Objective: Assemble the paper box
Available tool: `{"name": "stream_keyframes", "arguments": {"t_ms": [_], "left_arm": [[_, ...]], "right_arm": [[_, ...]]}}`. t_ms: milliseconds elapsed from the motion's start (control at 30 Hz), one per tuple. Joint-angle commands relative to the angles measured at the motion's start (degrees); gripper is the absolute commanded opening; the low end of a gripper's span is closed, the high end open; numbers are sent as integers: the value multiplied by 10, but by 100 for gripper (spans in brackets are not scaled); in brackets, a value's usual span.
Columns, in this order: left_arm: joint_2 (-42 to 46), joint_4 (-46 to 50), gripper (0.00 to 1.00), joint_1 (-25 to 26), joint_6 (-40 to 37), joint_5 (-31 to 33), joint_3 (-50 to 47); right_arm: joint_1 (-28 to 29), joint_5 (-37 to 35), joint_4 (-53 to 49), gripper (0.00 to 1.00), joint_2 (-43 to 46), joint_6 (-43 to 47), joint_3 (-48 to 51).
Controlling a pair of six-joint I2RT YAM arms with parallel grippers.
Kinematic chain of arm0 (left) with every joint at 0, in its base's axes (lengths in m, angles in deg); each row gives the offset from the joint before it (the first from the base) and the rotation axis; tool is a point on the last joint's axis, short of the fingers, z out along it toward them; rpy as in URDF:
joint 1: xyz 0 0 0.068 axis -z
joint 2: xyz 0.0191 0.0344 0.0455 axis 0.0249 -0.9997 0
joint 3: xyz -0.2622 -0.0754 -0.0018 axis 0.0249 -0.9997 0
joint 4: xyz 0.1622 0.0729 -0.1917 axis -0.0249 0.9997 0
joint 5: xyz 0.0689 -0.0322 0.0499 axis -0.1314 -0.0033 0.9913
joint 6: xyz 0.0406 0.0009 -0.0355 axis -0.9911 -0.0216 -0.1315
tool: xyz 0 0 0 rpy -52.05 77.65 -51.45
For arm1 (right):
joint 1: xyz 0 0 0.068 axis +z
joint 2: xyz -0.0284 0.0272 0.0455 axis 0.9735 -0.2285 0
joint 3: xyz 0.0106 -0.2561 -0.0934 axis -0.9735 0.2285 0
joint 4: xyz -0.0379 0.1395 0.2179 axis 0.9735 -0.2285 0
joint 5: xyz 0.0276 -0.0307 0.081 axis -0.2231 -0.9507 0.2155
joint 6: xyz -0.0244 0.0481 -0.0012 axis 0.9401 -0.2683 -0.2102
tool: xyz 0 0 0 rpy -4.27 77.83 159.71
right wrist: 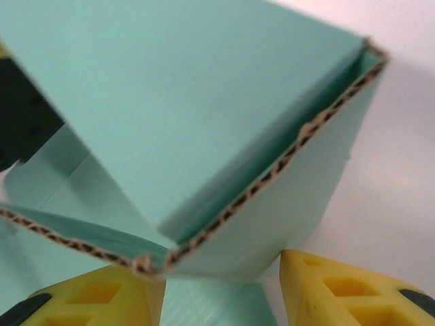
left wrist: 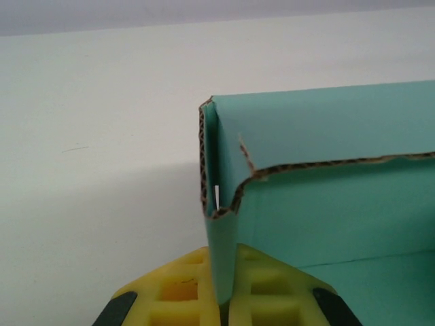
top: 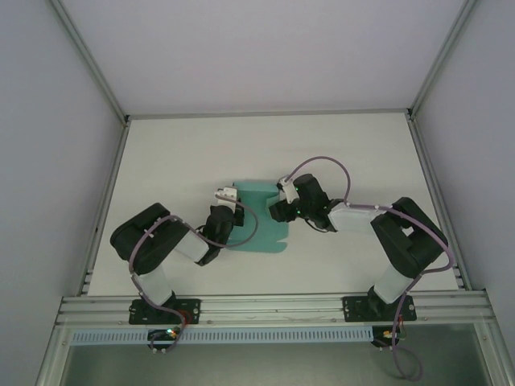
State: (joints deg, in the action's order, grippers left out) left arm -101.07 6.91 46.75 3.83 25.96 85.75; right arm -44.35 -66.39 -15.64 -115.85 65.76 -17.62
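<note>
Left tool pinching paper box wall, right tool loosely straddling fold

overhead view looks down from behind — 2 wrist views sit close, sharing the paper box.

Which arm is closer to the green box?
Left. The left tool is clamped on the box at its left wall; the right tool sits open around its right wall, with a gap.

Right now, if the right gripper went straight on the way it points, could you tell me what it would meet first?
The paper box: its folded teal walls stand directly ahead of the right gripper, with a lower fold between the jaws. Beyond the card, depth is unclear.
</note>
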Motion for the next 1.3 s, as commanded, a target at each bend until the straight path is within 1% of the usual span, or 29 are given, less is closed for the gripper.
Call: {"name": "stream_keyframes", "arguments": {"t_ms": [0, 67, 100, 133, 200, 233, 267, 333, 367, 467, 500, 567, 600, 700, 733, 800, 933, 1000, 1133, 1200, 1233, 1267], "left_arm": [[-12, 7, 0, 10, -14, -12, 1], [-11, 12, 0, 13, -14, -14, 2], [-11, 14, 0, 10, -14, -16, 2], [-11, 18, 0, 11, -15, -16, 3], [-11, 23, 0, 10, -15, -18, 5], [-12, 23, 0, 11, -15, -19, 5], [-11, 23, 0, 10, -14, -17, 4], [-9, 27, 0, 11, -12, -11, 6], [-8, 34, 0, 13, -13, -9, 10], [-7, 63, 0, 33, -35, 24, 29], [-7, 75, 0, 39, -35, 41, 36], [-9, 80, 0, 43, -25, 45, 41], [-9, 85, 0, 43, -15, 49, 44], [-8, 97, 0, 45, 4, 55, 51], [-7, 100, 0, 44, 8, 56, 54], [-6, 110, 0, 47, 12, 61, 58], [-9, 117, 0, 47, 20, 69, 61], [-8, 120, 0, 46, 21, 69, 60], [-4, 121, 0, 46, 23, 63, 58], [-1, 127, 0, 46, 23, 59, 59], [1, 134, 0, 46, 23, 59, 62], [2, 139, 0, 47, 22, 60, 63]], "right_arm": [[1, -126, 62, 45, -13, -41, 6], [1, -166, 54, 48, -21, -52, 0], [1, -171, 55, 51, -24, -50, -2], [0, -171, 59, 52, -28, -48, -4], [0, -146, 68, 46, -37, -33, -8], [0, -142, 68, 41, -40, -35, -11], [0, -135, 70, 33, -43, -35, -14], [2, -144, 77, 25, -45, -50, -14], [2, -151, 84, 19, -46, -59, -13], [12, -229, 75, 13, -52, -105, -18], [18, -272, 67, 9, -53, -126, -20], [30, -355, 30, 0, -56, -186, -31], [35, -393, -3, 0, -59, -224, -41], [47, -484, -121, 0, -78, -299, -84], [48, -504, -155, 0, -83, -323, -95], [49, -524, -186, 0, -89, -354, -103], [47, -579, -314, 0, -114, -400, -155], [46, -581, -340, 0, -123, -407, -167], [41, -569, -320, 0, -131, -398, -167], [39, -548, -258, 0, -126, -354, -150], [37, -519, -188, 0, -118, -312, -126], [34, -483, -119, 2, -110, -278, -100]]}}
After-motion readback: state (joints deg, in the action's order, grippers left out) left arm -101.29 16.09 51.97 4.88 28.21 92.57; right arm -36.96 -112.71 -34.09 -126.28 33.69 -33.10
